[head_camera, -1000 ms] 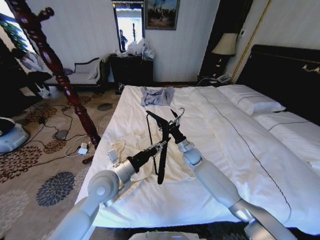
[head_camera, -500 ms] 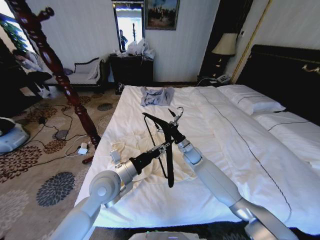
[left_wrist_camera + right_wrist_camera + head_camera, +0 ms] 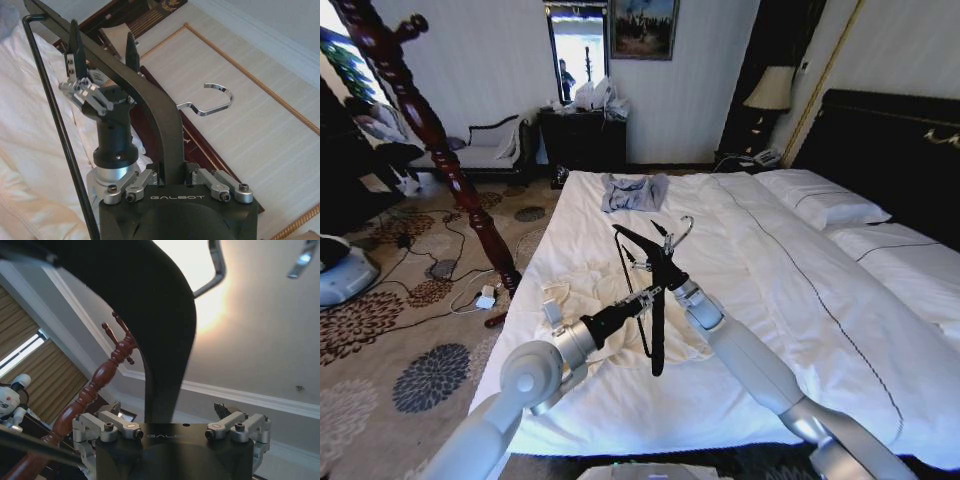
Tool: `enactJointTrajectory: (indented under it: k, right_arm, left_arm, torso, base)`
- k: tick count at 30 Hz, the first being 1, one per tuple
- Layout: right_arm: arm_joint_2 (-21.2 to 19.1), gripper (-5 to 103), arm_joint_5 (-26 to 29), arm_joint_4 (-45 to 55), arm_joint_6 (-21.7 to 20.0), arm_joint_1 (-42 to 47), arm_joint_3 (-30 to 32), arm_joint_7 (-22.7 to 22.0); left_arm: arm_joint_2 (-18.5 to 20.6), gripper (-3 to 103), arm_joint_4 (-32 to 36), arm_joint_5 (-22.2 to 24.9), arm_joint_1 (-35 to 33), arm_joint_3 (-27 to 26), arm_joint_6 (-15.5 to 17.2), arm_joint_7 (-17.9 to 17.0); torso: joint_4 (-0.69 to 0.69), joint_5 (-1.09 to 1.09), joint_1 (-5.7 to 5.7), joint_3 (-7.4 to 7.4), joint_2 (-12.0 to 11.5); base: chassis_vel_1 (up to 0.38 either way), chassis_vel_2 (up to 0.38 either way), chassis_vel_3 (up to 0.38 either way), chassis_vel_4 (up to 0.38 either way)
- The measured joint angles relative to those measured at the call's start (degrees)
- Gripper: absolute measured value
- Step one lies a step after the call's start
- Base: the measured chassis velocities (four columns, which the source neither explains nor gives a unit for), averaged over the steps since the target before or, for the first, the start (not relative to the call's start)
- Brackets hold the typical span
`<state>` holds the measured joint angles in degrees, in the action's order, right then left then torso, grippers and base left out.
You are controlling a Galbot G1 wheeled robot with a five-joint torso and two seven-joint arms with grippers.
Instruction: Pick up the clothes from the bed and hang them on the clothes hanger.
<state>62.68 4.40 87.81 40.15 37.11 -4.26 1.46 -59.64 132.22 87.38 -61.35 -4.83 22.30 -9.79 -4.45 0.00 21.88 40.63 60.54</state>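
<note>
Right gripper open; left gripper clamped on clothes hanger, lifted above clothes on bed for threading.

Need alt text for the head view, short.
The left pincer, with the right open beside it, holds a thin black shoulder-shaped hanger above a wrinkled cream garment on a wide white bed.

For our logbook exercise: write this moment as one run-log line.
hanger: held above bed | right pincer: open | left pincer: at hanger | shirt: on bed
</note>
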Motion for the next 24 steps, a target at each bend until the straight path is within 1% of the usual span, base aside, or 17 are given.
enactJointTrajectory:
  k: [1, 2, 3, 4, 7, 8, 10, 11, 12, 14, 15, 17, 19, 22, 23, 24]
  right_arm:
    - [-0.06, 100, -0.02, 0.19, 0.06, 0.09, 0.0, 0.17]
    - [-0.08, 100, -0.04, 0.22, 0.09, 0.17, 0.0, 0.27]
    - [-0.19, 96, -0.05, 0.22, 0.18, 0.33, 0.03, 0.62]
    - [-0.19, 96, -0.05, 0.22, 0.18, 0.33, 0.03, 0.62]
    - [-0.38, 81, 0.09, -0.04, 0.61, 0.53, 0.25, 1.68]
    - [-0.38, 81, 0.09, -0.04, 0.61, 0.53, 0.25, 1.68]
    - [-0.39, 70, 0.32, -0.19, 0.85, 0.66, 0.4, 2.5]
    - [-0.39, 70, 0.36, -0.21, 0.92, 0.69, 0.44, 2.77]
    - [-0.35, 65, 0.39, -0.22, 1.01, 0.77, 0.48, 3.22]
    - [-0.32, 65, 0.4, -0.22, 1.02, 0.84, 0.51, 3.45]
    - [-0.3, 54, 0.4, -0.22, 1.02, 0.9, 0.59, 3.52]
    - [-0.23, 42, 0.4, -0.22, 1.01, 1.0, 0.78, 3.56]
    - [-0.2, 42, 0.41, -0.19, 1.01, 1.02, 0.86, 3.56]
    - [-0.26, 27, 0.63, 0.16, 0.95, 1.08, 0.98, 3.5]
    - [-0.26, 27, 0.63, 0.16, 0.95, 1.08, 0.98, 3.5]
    - [-0.31, 24, 0.67, 0.26, 0.91, 1.1, 1.01, 3.47]
  left_arm:
    - [-0.12, 24, -0.09, -0.26, 0.02, 0.18, 0.0, 0.0]
    - [-0.2, 24, -0.12, -0.38, 0.03, 0.24, 0.0, 0.0]
    - [-0.26, 24, -0.13, -0.45, 0.04, 0.29, 0.0, 0.0]
    - [-0.26, 24, -0.13, -0.45, 0.04, 0.29, 0.0, 0.0]
    - [-0.21, 24, -0.1, -0.5, 0.03, 0.28, 0.0, 0.0]
    - [-0.21, 24, -0.1, -0.5, 0.03, 0.28, 0.0, 0.0]
    - [-0.19, 24, -0.04, -0.52, -0.02, 0.14, 0.0, 0.0]
    - [-0.18, 24, -0.04, -0.53, -0.05, 0.1, 0.0, 0.0]
    - [-0.17, 24, -0.04, -0.53, -0.1, 0.06, 0.01, 0.0]
    - [-0.17, 24, -0.04, -0.55, -0.13, 0.04, 0.0, 0.0]
    - [-0.17, 24, -0.04, -0.57, -0.14, 0.03, 0.0, 0.0]
    - [-0.2, 24, -0.05, -0.66, -0.16, 0.01, -0.01, 0.0]
    - [-0.25, 24, -0.06, -0.7, -0.18, -0.01, -0.02, 0.01]
    - [-0.35, 24, -0.19, -0.89, -0.25, -0.03, -0.04, 0.03]
    - [-0.35, 24, -0.19, -0.89, -0.25, -0.03, -0.04, 0.03]
    - [-0.35, 24, -0.21, -0.94, -0.25, -0.03, -0.05, 0.03]
  torso:
    - [0.0, 0.0, 0.0, 0.0, 0.0]
    - [0.0, 0.0, 0.0, 0.0, 0.0]
    - [0.0, 0.0, 0.0, 0.0, 0.0]
    - [0.0, 0.0, 0.0, 0.0, 0.0]
    - [-0.01, 0.0, 0.0, 0.0, 0.0]
    - [-0.01, 0.0, 0.0, 0.0, 0.0]
    - [-0.01, 0.0, 0.0, 0.0, 0.0]
    - [0.0, 0.0, 0.0, 0.0, 0.0]
    - [0.0, 0.0, 0.0, 0.0, 0.0]
    - [0.0, 0.0, 0.0, 0.0, 0.0]
    - [0.0, 0.0, 0.0, 0.0, 0.0]
    - [0.0, 0.0, 0.0, 0.0, 0.0]
    - [0.0, 0.0, 0.0, 0.0, 0.0]
    - [0.0, 0.0, 0.0, 0.0, 0.0]
    - [0.0, 0.0, 0.0, 0.0, 0.0]
    - [0.0, 0.0, 0.0, 0.0, 0.0]
  base:
    - [0.0, 0.0, 0.0, 0.0]
    - [0.0, 0.0, 0.0, 0.0]
    - [0.0, 0.0, 0.0, 0.0]
    - [0.0, 0.0, 0.0, 0.0]
    - [0.0, 0.0, 0.0, 0.0]
    - [0.0, 0.0, 0.0, 0.0]
    - [0.0, 0.0, 0.0, 0.0]
    - [0.0, 0.0, 0.0, 0.0]
    - [0.0, 0.0, 0.0, 0.0]
    - [0.0, 0.0, 0.0, 0.0]
    - [0.0, 0.0, 0.0, 0.0]
    - [0.0, 0.0, 0.0, 0.0]
    - [0.0, 0.0, 0.0, 0.0]
    - [0.0, 0.0, 0.0, 0.0]
    - [0.0, 0.0, 0.0, 0.0]
    - [0.0, 0.0, 0.0, 0.0]
